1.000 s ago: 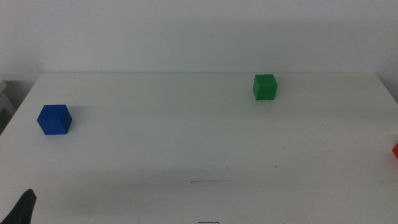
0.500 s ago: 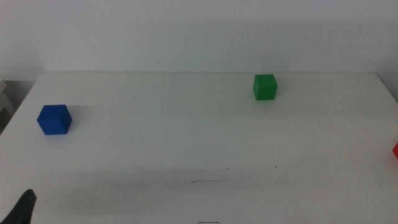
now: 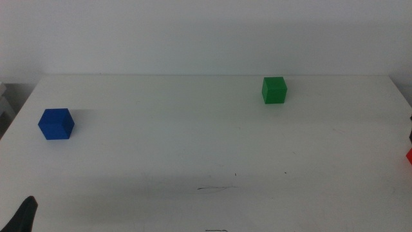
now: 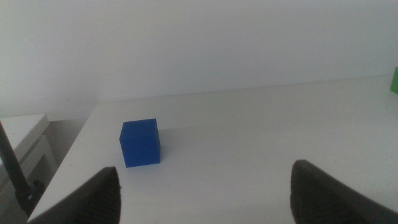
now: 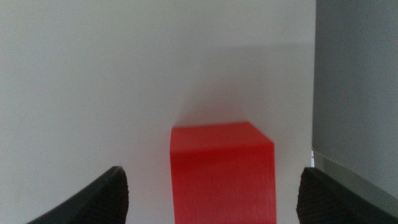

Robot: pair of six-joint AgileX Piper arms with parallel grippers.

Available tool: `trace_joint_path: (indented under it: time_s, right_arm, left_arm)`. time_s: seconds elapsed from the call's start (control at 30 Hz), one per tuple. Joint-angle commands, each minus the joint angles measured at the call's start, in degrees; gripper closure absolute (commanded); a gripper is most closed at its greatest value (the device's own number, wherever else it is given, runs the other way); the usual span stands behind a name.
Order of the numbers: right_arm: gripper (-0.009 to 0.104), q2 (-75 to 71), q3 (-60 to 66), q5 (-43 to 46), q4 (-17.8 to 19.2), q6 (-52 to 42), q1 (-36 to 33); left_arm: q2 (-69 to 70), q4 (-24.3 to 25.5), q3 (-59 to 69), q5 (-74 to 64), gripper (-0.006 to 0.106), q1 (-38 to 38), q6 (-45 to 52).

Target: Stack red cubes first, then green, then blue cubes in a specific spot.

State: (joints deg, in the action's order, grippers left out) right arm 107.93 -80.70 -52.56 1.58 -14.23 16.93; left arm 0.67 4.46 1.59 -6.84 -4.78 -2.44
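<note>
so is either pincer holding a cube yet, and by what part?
Nothing is held. The right pincer is open, jaws still above the red cube without touching. The left pincer waits open, short of the blue cube.

No readable text, labels, brands, numbers or signs anywhere.

Worktop (image 3: 193,142) layout: blue cube (image 3: 56,124) at 9 o'clock, green (image 3: 274,89) at 1 o'clock, red cube (image 3: 409,155) at 3 o'clock edge, all well apart.
</note>
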Motion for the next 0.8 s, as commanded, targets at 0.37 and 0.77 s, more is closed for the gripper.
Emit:
trace_joint_path:
  time_s: [0.37,0.77]
  right_arm:
    - [0.009,1.6,-1.8,3.0,1.0,-1.6,0.9]
    - [0.03,3.2,-1.8,1.4,1.1,-2.4,1.7]
  left_arm:
    - [1.5,-0.5,-0.1,4.5,0.007,-0.3,-0.1]
    - [1.5,-0.5,-0.1,4.5,0.007,-0.3,-0.1]
